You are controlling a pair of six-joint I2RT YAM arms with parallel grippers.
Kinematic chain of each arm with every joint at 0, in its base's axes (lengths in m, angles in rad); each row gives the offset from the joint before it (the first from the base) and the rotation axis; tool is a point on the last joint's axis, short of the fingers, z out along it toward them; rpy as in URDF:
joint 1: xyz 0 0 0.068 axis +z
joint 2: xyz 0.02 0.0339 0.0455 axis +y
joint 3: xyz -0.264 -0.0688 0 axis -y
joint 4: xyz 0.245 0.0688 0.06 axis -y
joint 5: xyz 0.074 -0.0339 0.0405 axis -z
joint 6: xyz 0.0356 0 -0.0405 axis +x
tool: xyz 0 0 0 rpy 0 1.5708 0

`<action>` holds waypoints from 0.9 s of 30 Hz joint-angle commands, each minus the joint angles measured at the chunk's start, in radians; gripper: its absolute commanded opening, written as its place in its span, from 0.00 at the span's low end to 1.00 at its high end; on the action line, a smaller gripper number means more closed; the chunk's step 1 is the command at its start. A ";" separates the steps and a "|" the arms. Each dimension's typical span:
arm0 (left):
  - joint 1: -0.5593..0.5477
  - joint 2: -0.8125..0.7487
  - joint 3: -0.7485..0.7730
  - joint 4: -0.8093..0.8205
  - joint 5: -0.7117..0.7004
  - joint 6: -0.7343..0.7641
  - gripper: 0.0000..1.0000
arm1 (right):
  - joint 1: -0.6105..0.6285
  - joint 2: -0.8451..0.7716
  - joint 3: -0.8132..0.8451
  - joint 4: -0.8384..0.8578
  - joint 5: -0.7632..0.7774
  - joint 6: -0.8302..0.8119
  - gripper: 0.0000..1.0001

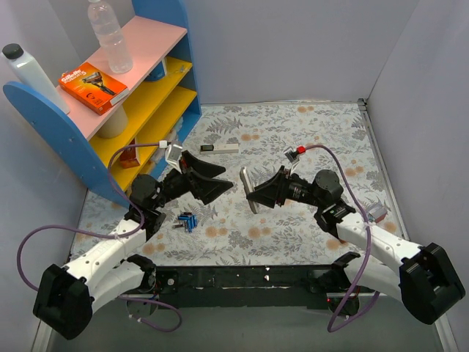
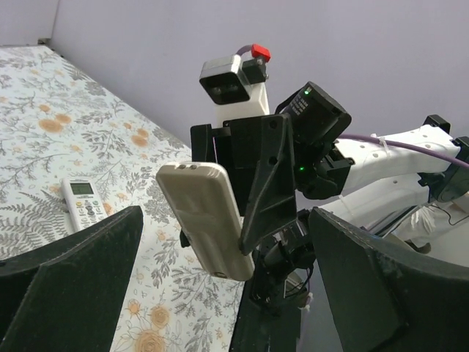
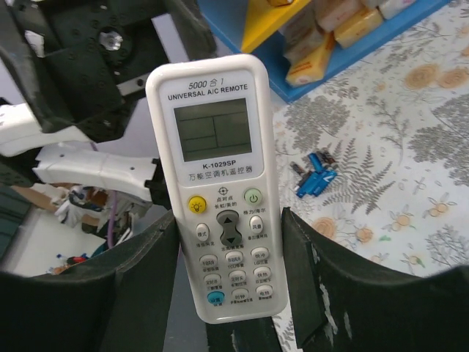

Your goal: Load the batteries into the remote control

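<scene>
**Hidden or unclear**
- Remote control (image 3: 220,183): its lower end is sunk between the right gripper's fingers. The top view shows it only edge-on. Its plain back faces the left wrist camera, and no battery cover can be made out there.
- Batteries (image 1: 187,220): a small blue cluster, too small to count.
- Small white remote (image 2: 84,205), seen by the left wrist camera lying flat on the table. Whether it is the same item as the long white bar (image 1: 220,149) with a dark end, toward the far edge, cannot be told.
- Shelf contents (image 3: 330,37): blurred packets, cut off by the frame.

**Arms**
- Right gripper (image 1: 253,192): reaches in from the near right corner and is raised over the middle of the table (image 1: 293,235). Its fingers are clamped on the remote control's long sides, holding it clear of the surface. The button face is turned toward its own camera.
- Left gripper (image 1: 222,189): reaches in from the near left corner and faces the right one. Its fingers are spread wide with nothing between them, near the remote control but apart from it.

**Task items, location**
- Remote control: in the air over mid-table, between the two grippers.
- Batteries: on the table toward the near edge, left of centre, just beside the left forearm.

**Surroundings**
- Blue, pink and yellow shelf unit (image 1: 157,88) at the far left corner. It carries a clear bottle (image 1: 110,37), an orange box (image 1: 91,86) and a white bottle with a black cap (image 1: 26,70).
</scene>
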 commanded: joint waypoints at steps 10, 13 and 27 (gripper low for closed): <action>-0.105 0.127 -0.037 0.199 -0.063 -0.053 0.98 | 0.042 0.043 -0.030 0.332 -0.059 0.146 0.01; -0.117 0.154 -0.040 0.235 -0.068 -0.074 0.98 | 0.049 0.057 -0.033 0.348 -0.061 0.149 0.01; -0.153 0.228 -0.064 0.310 -0.098 -0.134 0.77 | 0.066 0.118 -0.047 0.424 -0.074 0.171 0.01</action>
